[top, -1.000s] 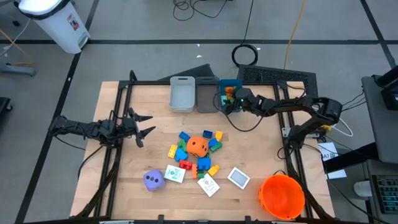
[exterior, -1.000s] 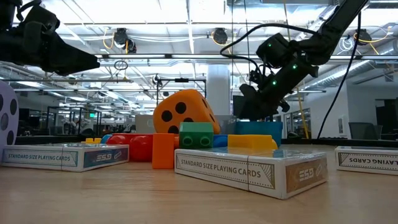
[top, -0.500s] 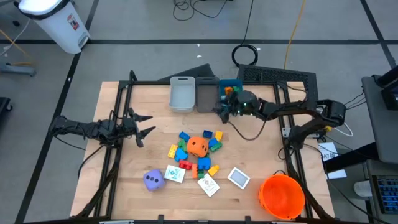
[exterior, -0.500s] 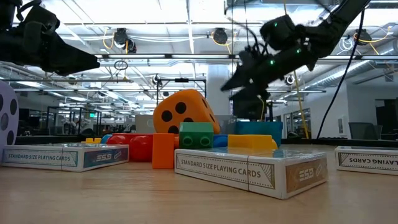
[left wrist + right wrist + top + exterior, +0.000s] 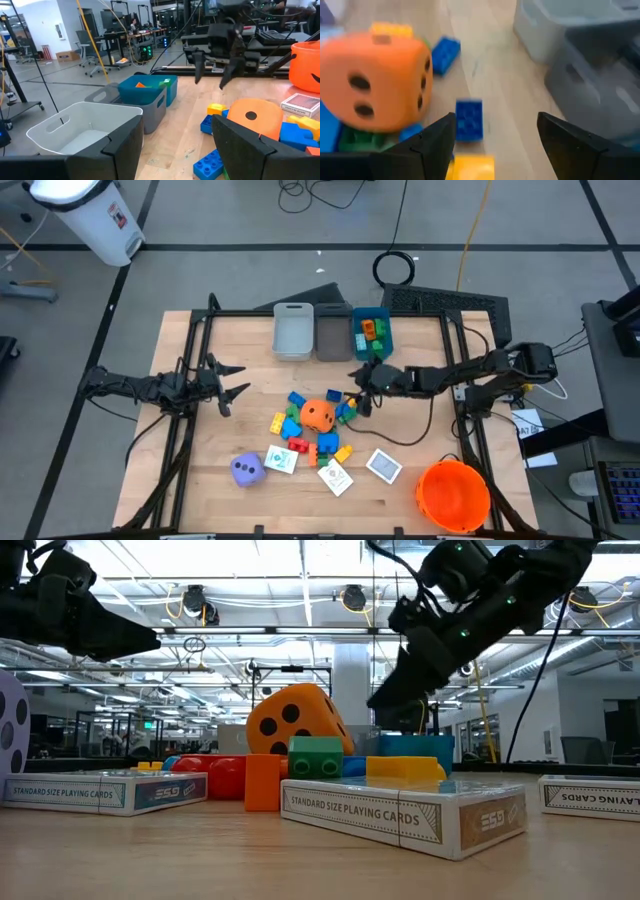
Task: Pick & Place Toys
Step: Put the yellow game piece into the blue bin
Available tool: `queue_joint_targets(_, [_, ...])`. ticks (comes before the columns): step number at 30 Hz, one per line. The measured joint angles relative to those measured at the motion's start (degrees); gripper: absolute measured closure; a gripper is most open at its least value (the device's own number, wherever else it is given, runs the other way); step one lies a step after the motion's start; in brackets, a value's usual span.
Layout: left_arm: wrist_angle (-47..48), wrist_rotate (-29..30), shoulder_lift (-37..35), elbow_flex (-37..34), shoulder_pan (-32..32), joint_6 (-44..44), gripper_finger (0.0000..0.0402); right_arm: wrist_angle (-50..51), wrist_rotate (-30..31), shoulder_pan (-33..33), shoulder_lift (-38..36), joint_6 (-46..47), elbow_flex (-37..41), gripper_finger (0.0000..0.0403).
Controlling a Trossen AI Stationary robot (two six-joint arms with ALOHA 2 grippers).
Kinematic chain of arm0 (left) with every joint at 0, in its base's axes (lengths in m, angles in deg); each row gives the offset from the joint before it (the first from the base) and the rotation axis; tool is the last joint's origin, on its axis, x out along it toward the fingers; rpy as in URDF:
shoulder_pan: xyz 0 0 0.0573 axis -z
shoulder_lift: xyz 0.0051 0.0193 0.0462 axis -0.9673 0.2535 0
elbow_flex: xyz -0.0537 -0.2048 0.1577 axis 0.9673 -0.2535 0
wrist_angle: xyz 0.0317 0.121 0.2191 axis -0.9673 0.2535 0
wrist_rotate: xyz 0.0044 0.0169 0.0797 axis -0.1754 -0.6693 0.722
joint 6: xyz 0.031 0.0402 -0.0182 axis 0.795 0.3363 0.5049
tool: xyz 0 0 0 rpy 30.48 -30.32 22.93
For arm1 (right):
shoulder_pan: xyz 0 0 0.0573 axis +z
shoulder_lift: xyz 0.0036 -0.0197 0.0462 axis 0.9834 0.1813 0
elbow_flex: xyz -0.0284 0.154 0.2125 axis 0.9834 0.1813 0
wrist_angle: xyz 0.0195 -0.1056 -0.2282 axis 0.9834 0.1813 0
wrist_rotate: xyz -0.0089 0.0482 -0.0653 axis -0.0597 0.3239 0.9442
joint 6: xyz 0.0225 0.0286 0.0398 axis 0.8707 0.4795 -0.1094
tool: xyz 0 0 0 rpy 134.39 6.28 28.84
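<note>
Toys for the most part unsorted: small plastic blocks in blue, green, yellow and red (image 5: 300, 425) heaped round the orange soft die with black spots (image 5: 318, 415) at mid-table, the purple soft die (image 5: 247, 470) lying near-left and apart, three white playing-card boxes (image 5: 383, 466) strung along the near side of the heap. Only a few done, by the look of it: some orange and green pieces inside the blue plastic bin (image 5: 371, 330) at the far edge, with the light grey plastic bin (image 5: 293, 330) seemingly bare and the dark grey bin (image 5: 331, 332) between them showing nothing. Most of the job left, then. Right gripper (image 5: 362, 395) low at the right flank of the heap, fingers spread wide and holding nothing, a single blue brick (image 5: 469, 119) lying on the wood just ahead between them. Left gripper (image 5: 230, 383) parked at the left edge by the black frame rail (image 5: 192, 380), fingers likewise apart and bare. Open wood between heap and bins for carrying across; tighter on the near right, with the big orange plastic bucket (image 5: 453, 494) at the corner and one card box just beside it. Heap packed close, so neighbours likely to be nudged on any pick from its middle.
</note>
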Motion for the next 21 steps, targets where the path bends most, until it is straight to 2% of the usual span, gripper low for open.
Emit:
queue_joint_targets(10, [0.0,0.0,0.0,0.0,0.0,0.0,0.016,2.3,4.3,1.1,0.1,5.6,4.4,0.0135])
queue_joint_targets(16, [0.0,0.0,0.0,0.0,0.0,0.0,0.016,-1.8,-0.7,1.1,1.4,6.2,6.9,0.0136])
queue_joint_targets(21, [0.0,0.0,0.0,0.0,0.0,0.0,0.016,-6.5,-1.9,0.9,5.3,6.2,7.4,0.0136])
